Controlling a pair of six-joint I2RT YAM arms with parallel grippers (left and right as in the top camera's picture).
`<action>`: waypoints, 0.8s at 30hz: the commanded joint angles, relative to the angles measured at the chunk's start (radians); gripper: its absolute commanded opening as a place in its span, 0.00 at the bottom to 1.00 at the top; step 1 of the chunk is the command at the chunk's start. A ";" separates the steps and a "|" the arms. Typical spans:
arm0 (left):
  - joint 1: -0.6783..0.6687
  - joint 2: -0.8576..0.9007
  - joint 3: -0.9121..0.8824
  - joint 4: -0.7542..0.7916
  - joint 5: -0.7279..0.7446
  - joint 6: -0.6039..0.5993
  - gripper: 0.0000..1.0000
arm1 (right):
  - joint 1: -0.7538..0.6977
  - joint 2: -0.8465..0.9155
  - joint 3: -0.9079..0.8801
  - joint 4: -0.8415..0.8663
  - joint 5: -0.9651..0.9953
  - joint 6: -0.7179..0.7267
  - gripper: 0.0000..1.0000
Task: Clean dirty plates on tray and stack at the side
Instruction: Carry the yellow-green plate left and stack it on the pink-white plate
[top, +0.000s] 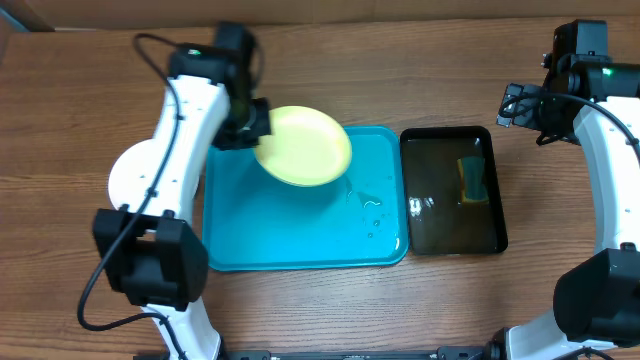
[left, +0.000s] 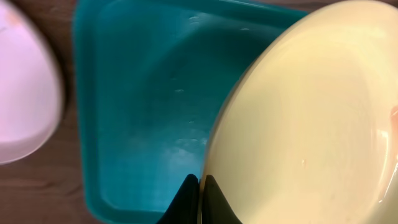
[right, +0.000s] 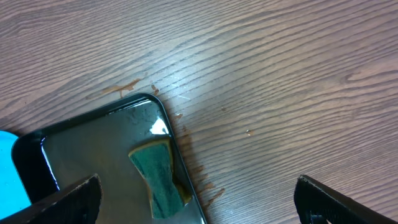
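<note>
Over tray (top: 300, 245), plate (top: 305, 148) in left gripper (left: 200, 194)

Tray (top: 290, 230): turquoise, rounded corners, raised rim, flat mid-bench, slightly left of centre; water drops on its right floor.
Pale yellow plate (top: 303, 147): glossy, a reddish-brown smear near its edge, over the middle of the tray's far side, overhanging the far rim, left gripper (left: 200, 186) pinching its edge.
White plate (top: 135, 175): on the bench left of the tray, partly hidden.
</note>
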 joint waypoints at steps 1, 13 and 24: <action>0.089 -0.026 0.015 -0.035 -0.057 0.031 0.04 | 0.003 -0.010 0.012 0.006 0.006 0.003 1.00; 0.333 -0.026 0.013 -0.067 -0.101 0.026 0.04 | 0.003 -0.010 0.012 0.006 0.006 0.003 1.00; 0.554 -0.025 -0.083 -0.010 -0.212 -0.080 0.04 | 0.003 -0.010 0.012 0.006 0.006 0.003 1.00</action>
